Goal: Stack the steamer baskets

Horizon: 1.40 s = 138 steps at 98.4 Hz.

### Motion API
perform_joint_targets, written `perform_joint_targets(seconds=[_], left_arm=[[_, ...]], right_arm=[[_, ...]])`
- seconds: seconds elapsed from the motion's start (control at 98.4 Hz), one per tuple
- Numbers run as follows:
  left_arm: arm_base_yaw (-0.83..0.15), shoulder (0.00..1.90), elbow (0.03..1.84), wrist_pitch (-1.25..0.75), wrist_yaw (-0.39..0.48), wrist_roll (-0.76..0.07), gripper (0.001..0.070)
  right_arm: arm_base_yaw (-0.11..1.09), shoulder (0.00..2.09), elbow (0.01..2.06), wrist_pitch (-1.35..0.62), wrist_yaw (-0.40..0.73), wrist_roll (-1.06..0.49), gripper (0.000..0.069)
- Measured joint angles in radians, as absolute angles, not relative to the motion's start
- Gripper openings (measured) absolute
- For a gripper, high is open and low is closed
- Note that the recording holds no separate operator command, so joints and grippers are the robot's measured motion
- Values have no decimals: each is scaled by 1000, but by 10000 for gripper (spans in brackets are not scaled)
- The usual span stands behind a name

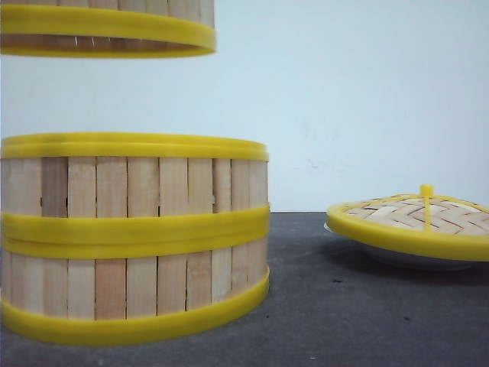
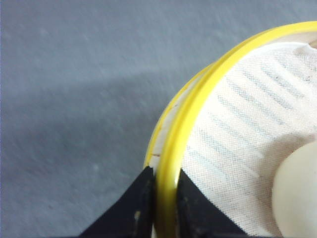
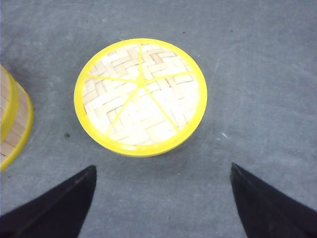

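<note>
Two steamer baskets (image 1: pixel 134 237) stand stacked at the left of the front view, slatted wood walls with yellow rims. A third steamer basket (image 1: pixel 107 27) hangs in the air above them, cut off by the frame's top. My left gripper (image 2: pixel 165 181) is shut on that basket's yellow rim (image 2: pixel 188 124), one finger inside and one outside the wall; a white cloth liner and a pale round bun (image 2: pixel 297 193) lie inside it. My right gripper (image 3: pixel 163 171) is open above the dark table, short of the woven lid (image 3: pixel 140 95). The stack's edge (image 3: pixel 12 121) shows in the right wrist view.
The domed woven lid (image 1: pixel 416 222) with yellow rim and knob rests on a white plate (image 1: pixel 412 258) at the right. The table surface (image 1: pixel 336 313) is dark grey, with a white wall behind.
</note>
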<state>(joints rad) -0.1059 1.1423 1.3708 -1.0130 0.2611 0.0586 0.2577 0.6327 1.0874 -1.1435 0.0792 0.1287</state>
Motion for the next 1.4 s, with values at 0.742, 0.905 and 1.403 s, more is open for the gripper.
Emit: perform_joint_targets(seconds=[0.742,0.905,1.403], left_arm=[[-233,1312,1294,-912,257,34,27],[-233,1348,1294,-881,257,33,27],[-234,1395,1295,-859,253,33,28]], right_arm=[[258,633,1087,-1144,78,132,532],[258,633,1087,-1144,78,133,532],[258,633,1087,-1144,79,135,532]])
